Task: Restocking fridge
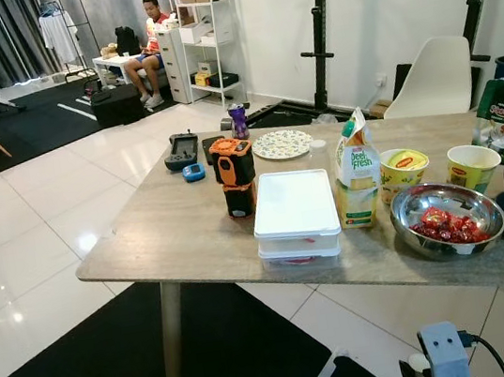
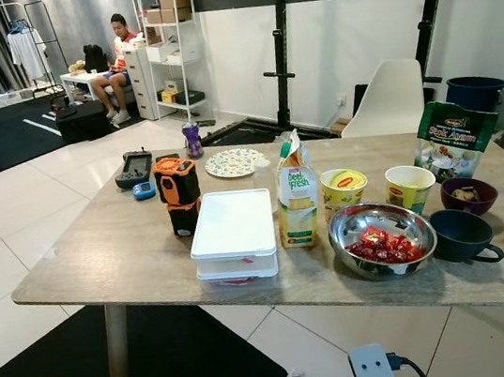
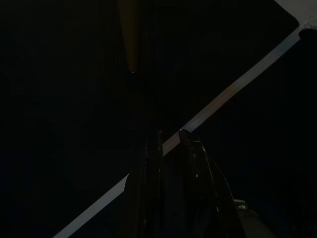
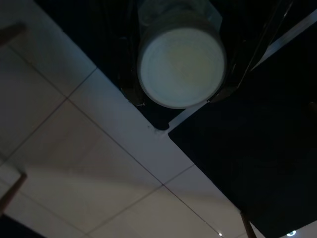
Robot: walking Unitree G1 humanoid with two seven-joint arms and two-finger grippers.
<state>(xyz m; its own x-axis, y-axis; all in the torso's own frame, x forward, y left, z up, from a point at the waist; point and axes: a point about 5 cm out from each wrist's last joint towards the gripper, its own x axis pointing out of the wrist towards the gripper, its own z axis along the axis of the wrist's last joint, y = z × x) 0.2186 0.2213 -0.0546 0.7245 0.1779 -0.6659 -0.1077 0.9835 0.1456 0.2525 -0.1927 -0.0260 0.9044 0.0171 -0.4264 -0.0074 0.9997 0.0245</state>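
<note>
Food waits on the table (image 1: 173,229) for the fridge. Right gripper (image 4: 181,94) hangs low, squeezing a tub (image 4: 181,67). Left gripper (image 3: 171,148) hangs idle, nearly closed, empty.

table (image 2: 129,254) loaded: white lidded box (image 2: 233,233), juice carton (image 2: 297,195) just beside it, steel bowl (image 2: 382,238) of red wrapped sweets, person (image 2: 115,62) seated way back

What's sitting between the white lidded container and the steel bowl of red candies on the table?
The Peel Fresh juice carton stands between the white container and steel bowl, seen from both eye views.
</note>
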